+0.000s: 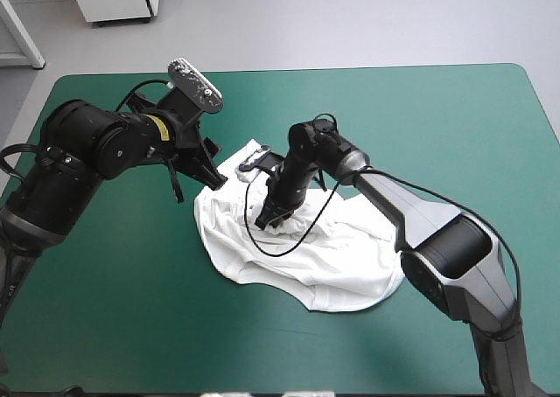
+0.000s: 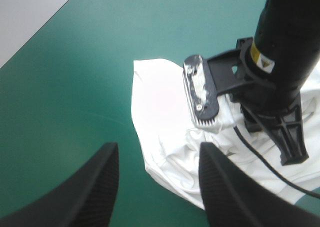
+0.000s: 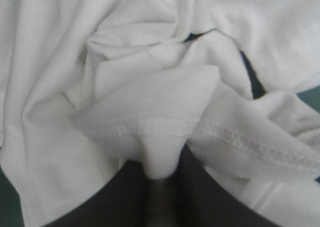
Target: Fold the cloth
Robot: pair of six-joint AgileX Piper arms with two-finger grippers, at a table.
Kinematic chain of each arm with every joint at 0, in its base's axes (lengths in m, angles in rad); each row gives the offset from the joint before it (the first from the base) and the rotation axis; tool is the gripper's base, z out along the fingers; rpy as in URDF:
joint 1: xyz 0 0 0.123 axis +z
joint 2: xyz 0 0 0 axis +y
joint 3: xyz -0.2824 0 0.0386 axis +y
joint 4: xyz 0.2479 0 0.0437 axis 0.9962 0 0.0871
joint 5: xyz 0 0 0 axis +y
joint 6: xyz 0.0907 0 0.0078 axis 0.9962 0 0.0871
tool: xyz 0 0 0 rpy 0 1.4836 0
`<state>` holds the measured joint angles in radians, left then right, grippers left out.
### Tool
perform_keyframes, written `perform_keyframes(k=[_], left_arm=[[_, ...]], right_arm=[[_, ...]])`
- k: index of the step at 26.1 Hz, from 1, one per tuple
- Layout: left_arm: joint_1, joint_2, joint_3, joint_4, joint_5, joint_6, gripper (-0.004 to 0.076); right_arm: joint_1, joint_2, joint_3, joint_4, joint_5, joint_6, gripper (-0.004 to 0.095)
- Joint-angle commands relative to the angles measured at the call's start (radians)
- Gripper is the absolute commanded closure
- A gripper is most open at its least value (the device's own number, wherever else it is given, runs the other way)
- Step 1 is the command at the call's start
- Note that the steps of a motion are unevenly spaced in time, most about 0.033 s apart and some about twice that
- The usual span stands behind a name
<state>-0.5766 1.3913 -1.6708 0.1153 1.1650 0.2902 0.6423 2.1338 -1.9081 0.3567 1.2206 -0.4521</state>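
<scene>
T-shirt [image 1: 332,275]: white, lying in a crumpled heap on the desk [image 1: 437,108], with teal-green cover showing on every side of it.
Left end effector [image 2: 157,154]: hovering at the T-shirt's far left edge, black fingers standing wide apart and gripping nothing.
Right end effector [image 3: 157,174]: bearing down on the T-shirt's middle, fingers all but closed and pinching a fold beside the stitched hem [image 3: 240,137].
Handling: the cloth is likely behaving as light, soft and limp, sagging and bunching wherever it is being lifted; it is neither fragile nor very slippery.
Where to take hold: a single layer at a hem or corner is probably offering the surest grip; pinching the bunched middle is risking dragging several layers together.
</scene>
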Motion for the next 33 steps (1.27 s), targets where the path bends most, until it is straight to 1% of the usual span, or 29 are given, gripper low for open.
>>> perform_keyframes(k=[1,3,4,8,10,12,15,19,21,25,29,33], left_arm=[[-0.002,-0.042,-0.021,0.019,-0.048,-0.012,0.0357],[-0.002,-0.049,-0.019,0.047,-0.026,-0.022,0.0357],[-0.002,-0.057,-0.013,0.059,-0.026,-0.029,0.0357],[-0.002,-0.136,0.091,0.134,-0.012,-0.084,0.0357],[0.003,-0.166,0.165,0.197,-0.006,-0.121,0.0357],[0.026,-0.167,0.203,0.206,-0.022,-0.136,0.0357],[0.086,-0.147,0.244,0.187,-0.063,-0.146,0.0357],[0.203,-0.067,0.256,0.106,-0.117,-0.13,0.0357],[0.248,-0.018,0.256,0.056,-0.142,-0.11,0.0357],[0.308,0.1,0.256,-0.019,-0.155,-0.089,0.0357],[0.316,0.195,0.256,-0.042,-0.174,-0.089,0.0356],[0.316,0.26,0.256,-0.124,-0.201,-0.069,0.034]], right_arm=[[-0.05,-0.123,-0.022,-0.025,0.027,0.003,0.0542],[-0.076,-0.162,-0.022,-0.098,0.027,0.046,0.0406],[-0.089,-0.185,-0.022,-0.119,0.028,0.062,0.0395],[-0.147,-0.335,-0.013,-0.208,0.028,0.14,0.0394],[-0.156,-0.44,0.048,-0.291,0.028,0.169,0.0394],[-0.156,-0.515,0.137,-0.375,0.028,0.205,0.0394],[-0.156,-0.635,0.295,-0.436,0.028,0.247,0.0394],[-0.156,-0.779,0.487,-0.513,0.026,0.291,0.0394],[-0.156,-0.838,0.566,-0.538,0.022,0.312,0.0394],[-0.156,-0.901,0.65,-0.541,0.029,0.345,0.0394],[-0.156,-0.915,0.663,-0.514,0.029,0.352,0.0394],[-0.156,-0.909,0.663,-0.514,0.029,0.352,0.0394]])
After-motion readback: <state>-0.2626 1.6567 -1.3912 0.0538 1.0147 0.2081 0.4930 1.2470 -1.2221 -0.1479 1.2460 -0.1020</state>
